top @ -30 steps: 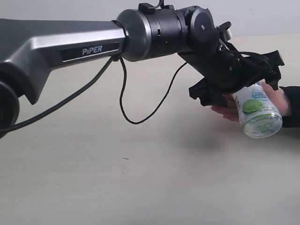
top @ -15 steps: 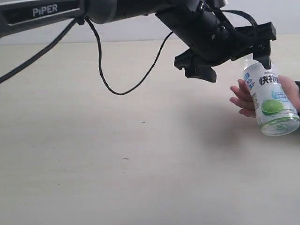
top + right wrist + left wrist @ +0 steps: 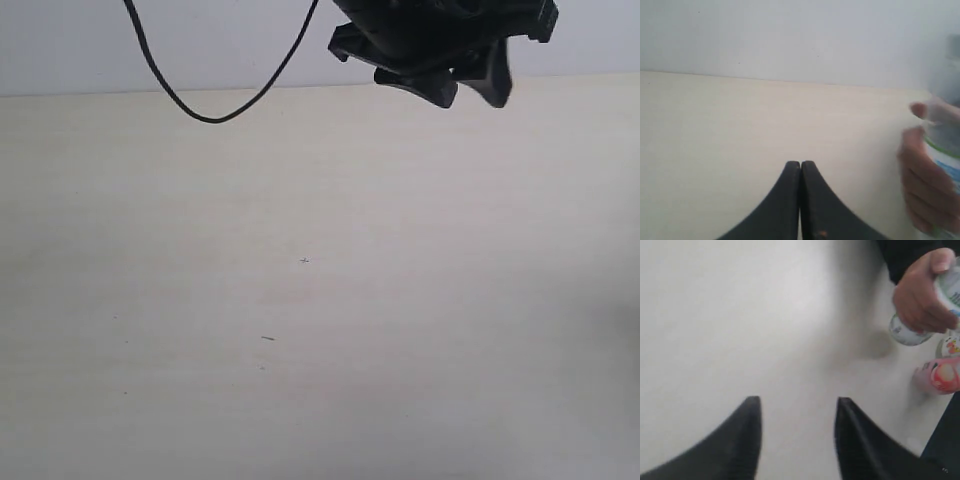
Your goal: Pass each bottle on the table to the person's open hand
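My left gripper (image 3: 468,92) hangs open and empty at the top of the exterior view, high above the table (image 3: 300,300). In the left wrist view its fingers (image 3: 752,435) stand wide apart over bare tabletop. The person's hand (image 3: 917,297), with a dark sleeve, is closed round a green-labelled bottle (image 3: 905,334). Beside it stand a red-pink labelled bottle (image 3: 942,376) and another bottle (image 3: 951,346), partly cut off. My right gripper (image 3: 800,165) is shut with nothing in it, well above the table; the hand (image 3: 917,185) holding the bottle (image 3: 945,147) shows blurred at that view's edge.
A black cable (image 3: 215,110) loops down from the left arm at the back of the table. A pale wall (image 3: 790,35) rises behind the table's far edge. A few tiny dark specks (image 3: 267,338) mark the tabletop.
My left gripper rose away from the green-labelled bottle toward the top of the exterior view. The hand holding the bottle drew back to the right, out of that view.
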